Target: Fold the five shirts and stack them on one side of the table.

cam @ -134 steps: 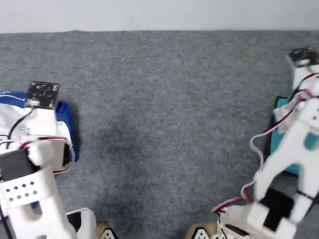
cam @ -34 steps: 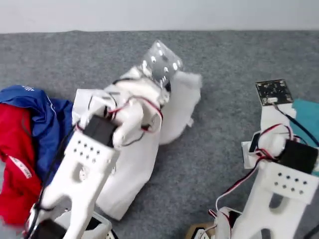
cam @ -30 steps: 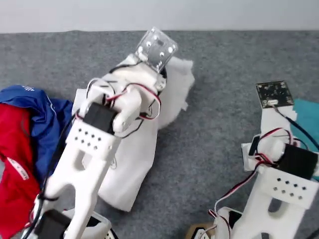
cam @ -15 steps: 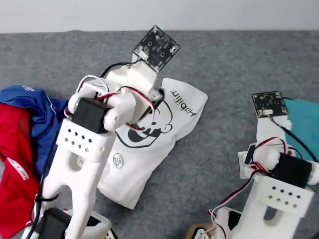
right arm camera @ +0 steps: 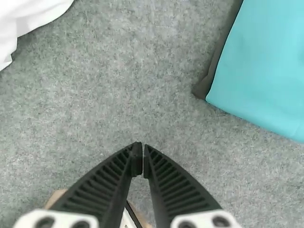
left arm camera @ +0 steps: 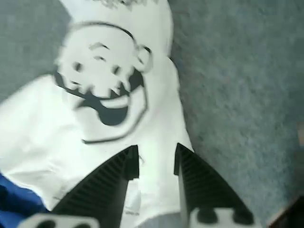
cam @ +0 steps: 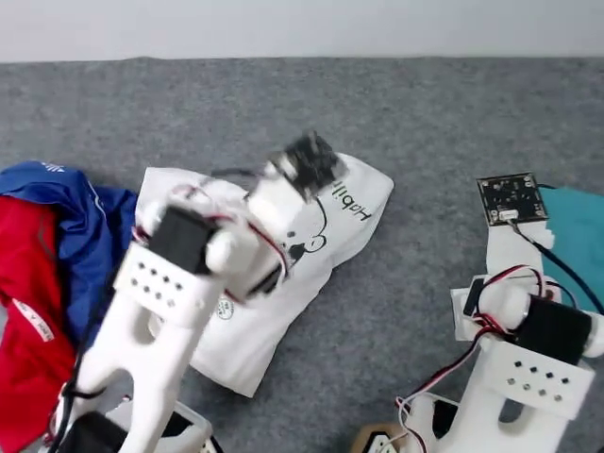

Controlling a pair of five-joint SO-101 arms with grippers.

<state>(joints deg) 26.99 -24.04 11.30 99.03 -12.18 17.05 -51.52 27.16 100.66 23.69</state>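
A white shirt (cam: 357,206) with a black cartoon face lies print up, crumpled, left of the table's middle. My left gripper (left arm camera: 156,154) hangs open just above its lower part (left arm camera: 156,118), with nothing between the fingers. A blue shirt (cam: 90,226) and a red shirt (cam: 28,293) are heaped at the left edge, the blue one (left arm camera: 9,209) touching the white one. A teal shirt (cam: 578,215) lies folded at the right edge. My right gripper (right arm camera: 143,148) is shut on nothing above bare mat, between the teal shirt (right arm camera: 266,66) and a white shirt corner (right arm camera: 23,19).
Grey mat (cam: 425,113) covers the table, bare across the back and between the white and teal shirts. A pale wall runs along the far edge. Both arm bases stand at the near edge.
My left arm carried the white shirt from the left heap to the middle, spread it print up and let go. My right arm swung in from the far right.
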